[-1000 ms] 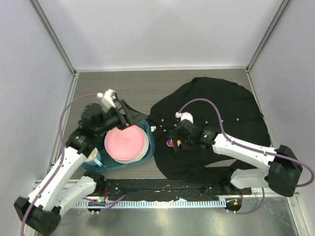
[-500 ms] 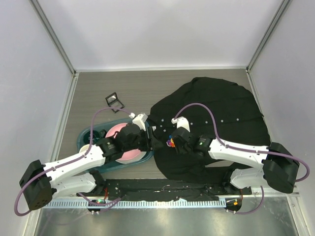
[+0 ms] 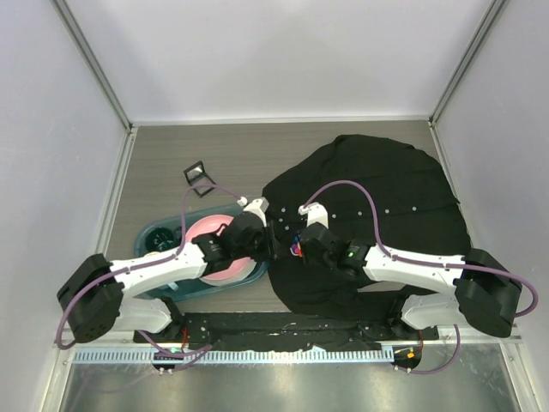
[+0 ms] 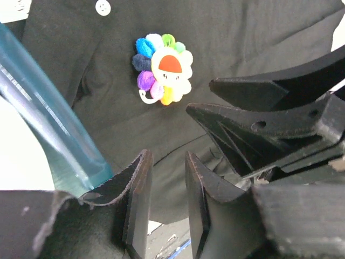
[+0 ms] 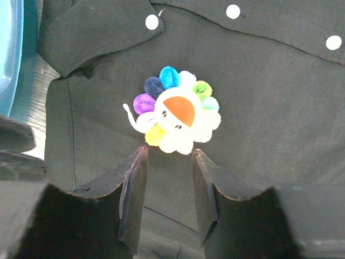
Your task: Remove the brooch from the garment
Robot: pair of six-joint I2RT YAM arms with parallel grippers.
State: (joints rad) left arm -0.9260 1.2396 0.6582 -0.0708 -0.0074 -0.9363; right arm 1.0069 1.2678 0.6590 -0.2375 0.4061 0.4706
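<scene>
Grey wood-grain counter (image 3: 171, 154), boxed in by pale walls on three sides. At the near edge, two arms: the left arm (image 3: 146, 270) reaches in from the left and the right arm (image 3: 412, 262) from the right, and their tips meet over the same spot. The left jaws stand slightly apart with a narrow gap and nothing between them. They sit short of the brooch (image 5: 175, 110), with the wall of the teal tub (image 4: 48, 140) just to one side. The right jaws are spread a little wider, also empty. Their tips lie just beside the flower's lower petals, and no pinch is seen. The brooch is on the front of the garment (image 5: 269, 108), face up, near a turned-back flap and close to the shirt's tub-side edge. Judged step: final approach, grasp not yet made. The next move likely calls for one pair of jaws to pin the cloth down while the other closes on the flower's rim and pulls it free; loose fabric may lift with it. Count: one brooch, one garment, one tub, and one pink disc (image 3: 210, 240) lying in the tub. Three white buttons (image 5: 233, 11) show in the right wrist view. Farther back, one small black frame (image 3: 198, 176) is on the bare counter.
</scene>
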